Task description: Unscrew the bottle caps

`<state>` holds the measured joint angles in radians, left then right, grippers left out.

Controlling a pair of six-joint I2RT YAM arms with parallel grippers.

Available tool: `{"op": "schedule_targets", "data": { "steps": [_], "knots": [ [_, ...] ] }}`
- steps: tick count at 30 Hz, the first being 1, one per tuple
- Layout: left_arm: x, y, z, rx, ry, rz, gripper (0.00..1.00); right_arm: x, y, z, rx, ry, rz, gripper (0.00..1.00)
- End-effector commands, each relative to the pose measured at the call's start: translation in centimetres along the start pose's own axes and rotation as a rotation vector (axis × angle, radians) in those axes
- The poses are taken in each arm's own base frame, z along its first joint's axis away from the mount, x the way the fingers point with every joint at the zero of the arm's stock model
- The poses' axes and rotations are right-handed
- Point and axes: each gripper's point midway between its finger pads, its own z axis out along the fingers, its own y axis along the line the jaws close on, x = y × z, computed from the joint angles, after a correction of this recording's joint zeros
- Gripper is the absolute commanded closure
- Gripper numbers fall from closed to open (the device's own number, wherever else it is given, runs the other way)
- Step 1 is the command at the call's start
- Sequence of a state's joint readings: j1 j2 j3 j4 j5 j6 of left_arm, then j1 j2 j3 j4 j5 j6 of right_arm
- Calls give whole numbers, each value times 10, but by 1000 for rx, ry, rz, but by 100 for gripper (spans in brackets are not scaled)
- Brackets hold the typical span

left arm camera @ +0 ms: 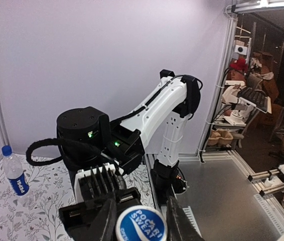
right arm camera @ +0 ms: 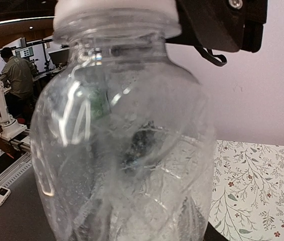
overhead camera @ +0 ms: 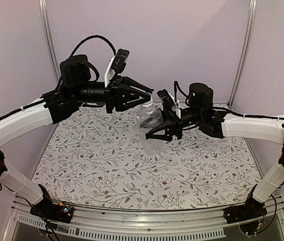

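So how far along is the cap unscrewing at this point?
Nothing looks finished yet. In hand: the right pincer holds the plain bottle aloft while the left pincer pinches its blue-topped cap, on the neck. Left: twisting that off, then the labelled bottle standing on the table, its own cap in place.

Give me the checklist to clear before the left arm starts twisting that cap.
1. Cap grip: the left fingers press the blue-topped cap from both sides: ok.
2. Body grip: the right fingers clamp the plain bottle: ok.
3. Blue-topped cap seated on the neck: ok.
4. Bottle base resting on the table: cannot tell.
5. The labelled bottle stands apart from both arms: ok.
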<state>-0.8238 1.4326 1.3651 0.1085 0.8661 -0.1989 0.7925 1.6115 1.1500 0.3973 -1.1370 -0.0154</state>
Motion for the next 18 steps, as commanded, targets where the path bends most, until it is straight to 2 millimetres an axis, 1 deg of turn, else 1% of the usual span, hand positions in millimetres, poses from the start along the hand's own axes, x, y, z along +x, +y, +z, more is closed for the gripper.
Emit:
{"op": "schedule_targets", "data": {
  "steps": [1,4,6,8,10,12,15,18],
  "knots": [
    [2,6,-4,-44,-8,-10,77,-8,-17,0,105,-9,-3,55],
    [3,14,-6,-117,-27,-47,82,-9,-32,-6,210,-10,1,55],
    [1,23,-8,-207,-60,-71,85,-10,-44,-11,290,-11,4,55],
    [1,34,-9,-336,-82,-85,85,-9,-56,-17,373,-9,11,55],
    [0,52,-15,-506,-109,-95,86,-10,-69,-24,461,-6,9,55],
    [2,64,-21,-616,-128,-131,86,-9,-80,-31,541,-5,5,55],
    [6,79,-24,-714,-147,-216,86,-10,-89,-39,615,-5,-11,54],
    [9,92,-24,-786,-147,-245,85,-8,-92,-39,628,-2,-20,54]
  ]
}}
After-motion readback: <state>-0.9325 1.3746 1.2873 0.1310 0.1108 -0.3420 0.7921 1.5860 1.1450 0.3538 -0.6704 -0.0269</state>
